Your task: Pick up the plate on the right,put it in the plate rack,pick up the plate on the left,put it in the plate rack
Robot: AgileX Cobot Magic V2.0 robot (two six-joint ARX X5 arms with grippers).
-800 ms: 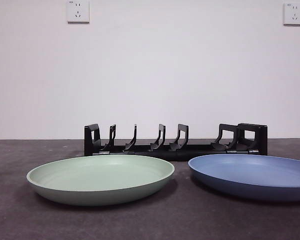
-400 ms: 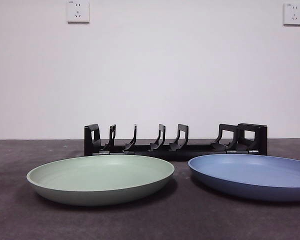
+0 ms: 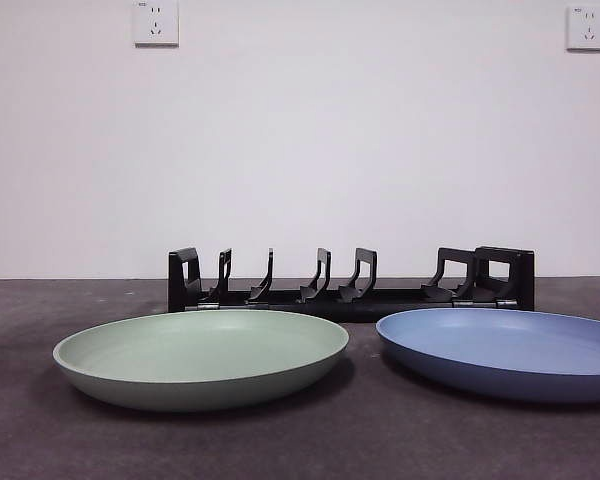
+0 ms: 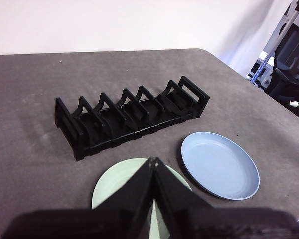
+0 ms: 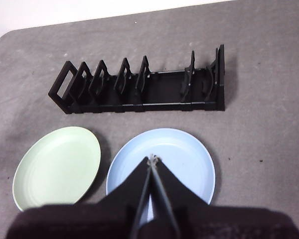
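Neither the plates nor the rack have moved over the last second: the blue plate (image 3: pixel 510 350) and green plate (image 3: pixel 202 355) lie flat before the empty plate rack (image 3: pixel 350 285), both grippers, right gripper (image 5: pixel 153 159) and left gripper (image 4: pixel 153 161), clenched high above, so the task is unstarted

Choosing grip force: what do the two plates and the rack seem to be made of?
The green plate and the blue plate look like matte plastic, possibly wheat-straw or melamine: flat pastel colour, soft dull sheen, no glaze glints. The rack looks like moulded black plastic, with uniform prongs and boxy ends.
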